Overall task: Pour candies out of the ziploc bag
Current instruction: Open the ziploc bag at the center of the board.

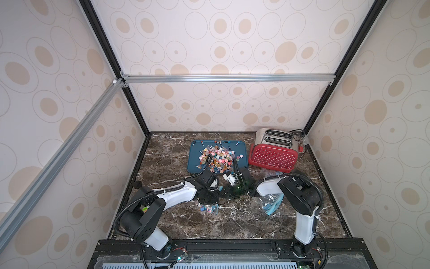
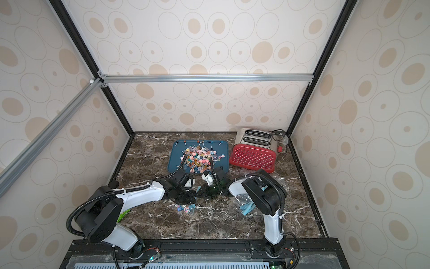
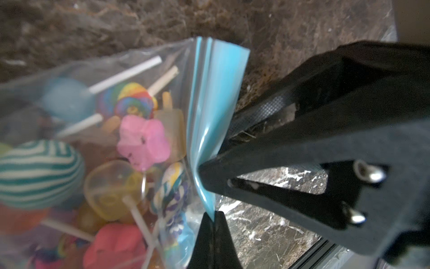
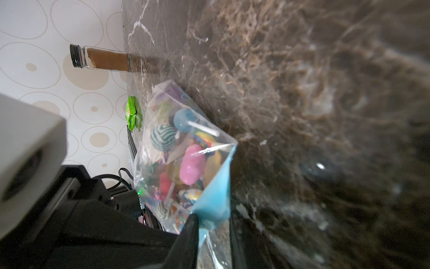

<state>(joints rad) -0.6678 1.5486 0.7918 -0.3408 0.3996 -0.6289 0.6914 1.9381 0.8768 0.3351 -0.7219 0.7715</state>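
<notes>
Above marble tabletop (image 3: 286, 65), left gripper (image 3: 213, 217) pinches and right gripper (image 4: 211, 223) closes on ziploc bag (image 3: 130, 139).

This is a robot test cell in a lab, dressed to look like a kitchen. Cream wall panels printed with beige ovals (image 1: 232, 35) sit in a frame of black and silver aluminium bars (image 1: 228, 78). 2 white-and-black robot arms, the left arm (image 1: 176, 193) and the right arm (image 1: 304, 223), stand on a black rail (image 1: 232, 246) at the front of a dark brown marble-look tabletop (image 1: 232, 221). The tabletop carries a red, white-dotted steel toaster (image 1: 273, 157).
</notes>
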